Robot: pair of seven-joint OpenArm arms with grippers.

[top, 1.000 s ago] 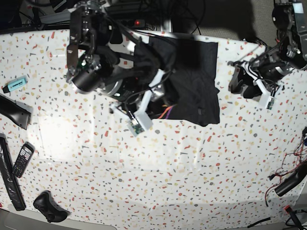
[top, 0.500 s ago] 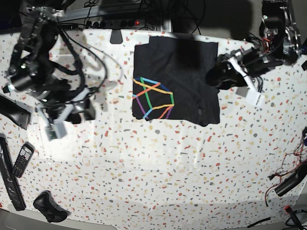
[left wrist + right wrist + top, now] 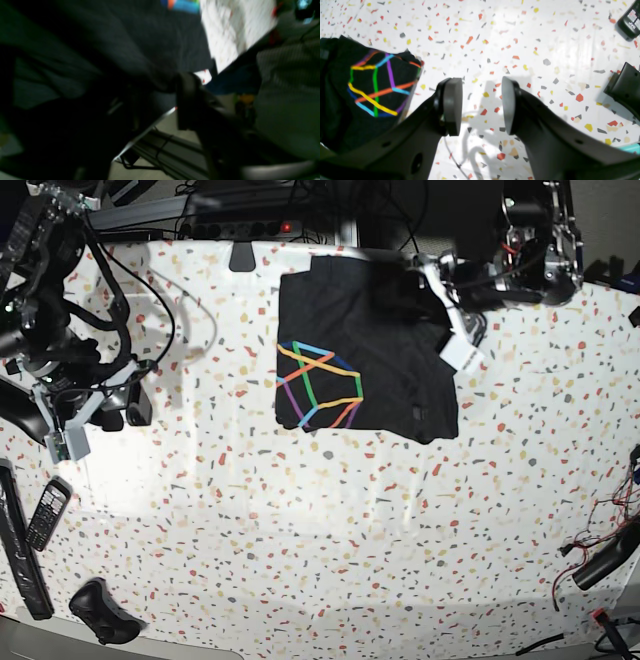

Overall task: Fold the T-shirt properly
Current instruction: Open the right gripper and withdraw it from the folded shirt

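The black T-shirt point(image 3: 390, 350) lies folded into a rough square at the table's far middle, its rainbow line print point(image 3: 320, 385) facing up at the lower left. It also shows in the right wrist view point(image 3: 370, 82) and, blurred, in the left wrist view point(image 3: 150, 37). My left gripper point(image 3: 405, 285) is well above the shirt's top right part. Its dark fingers hover above the cloth, not touching it. My right gripper point(image 3: 481, 105) is open and empty above bare table, left of the shirt point(image 3: 128, 412).
A phone point(image 3: 47, 515), a long black bar point(image 3: 20, 545) and a black lump point(image 3: 100, 610) lie at the table's left edge. A black block point(image 3: 623, 87) lies to the right in the right wrist view. Cables point(image 3: 600, 550) hang at the right edge. A power strip point(image 3: 250, 225) runs behind.
My right arm has swung left off the shirt, uncovering the print, and now hangs over bare table. My left arm has moved left from the table's right side over the shirt's top right part.
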